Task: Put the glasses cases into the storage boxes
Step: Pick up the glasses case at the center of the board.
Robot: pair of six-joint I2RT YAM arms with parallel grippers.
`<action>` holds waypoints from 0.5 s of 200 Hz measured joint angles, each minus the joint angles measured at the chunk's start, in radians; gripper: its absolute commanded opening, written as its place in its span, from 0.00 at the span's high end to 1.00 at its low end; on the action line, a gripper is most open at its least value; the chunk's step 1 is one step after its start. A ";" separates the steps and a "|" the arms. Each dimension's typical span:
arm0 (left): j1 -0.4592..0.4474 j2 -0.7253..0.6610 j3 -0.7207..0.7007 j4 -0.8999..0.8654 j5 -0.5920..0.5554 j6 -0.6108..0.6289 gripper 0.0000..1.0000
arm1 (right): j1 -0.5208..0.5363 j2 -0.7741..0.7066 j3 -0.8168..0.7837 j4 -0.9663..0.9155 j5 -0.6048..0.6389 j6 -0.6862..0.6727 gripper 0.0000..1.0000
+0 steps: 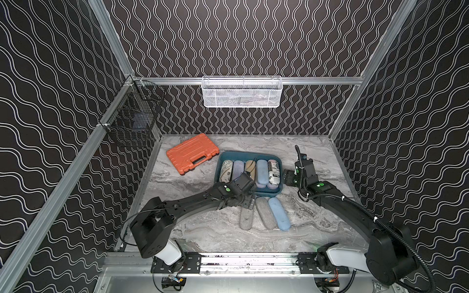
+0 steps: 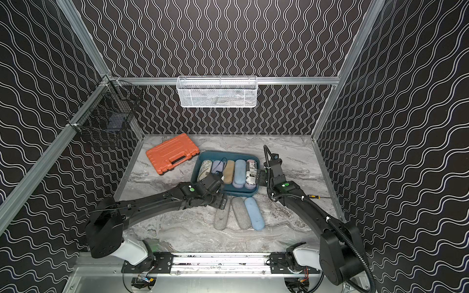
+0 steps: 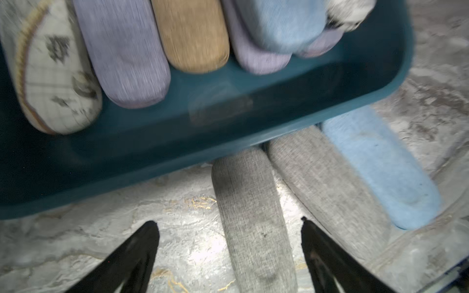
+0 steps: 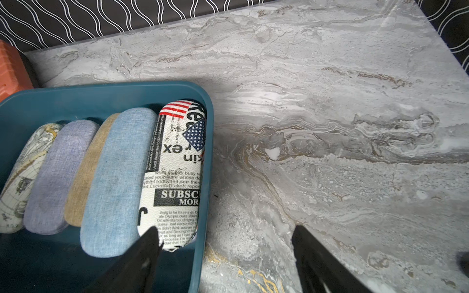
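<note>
lying near the teal tray (image 1: pixel 253 154): orange tool case (image 1: pixel 192 156). left gripper (image 3: pixel 228 220) open over grey felt case (image 3: pixel 251 203), right gripper (image 4: pixel 225 226) open

- The left arm (image 1: pixel 193 203) and right arm (image 1: pixel 337 203) are matte black, built of blocky links with rounded joint housings.
- Each arm carries a green dot (image 1: pixel 227 189) on a white patch near the wrist.
- Each base has a white shell (image 1: pixel 168 251) above black screwed plates (image 1: pixel 193 261).
- A black ribbed hose (image 1: pixel 388 228) runs along the right arm, tied with white bands.
- The left gripper (image 3: pixel 228 222) and right gripper (image 4: pixel 225 228) have black fingers tapering to narrow tips.
</note>
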 measured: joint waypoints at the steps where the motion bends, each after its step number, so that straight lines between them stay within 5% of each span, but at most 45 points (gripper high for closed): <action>1: -0.001 0.002 -0.002 0.001 0.000 0.000 0.10 | 0.000 0.000 0.000 0.000 0.000 0.000 0.16; 100: -0.056 0.144 -0.009 0.056 0.019 -0.042 0.12 | 0.000 -0.005 -0.017 0.001 0.000 0.001 0.16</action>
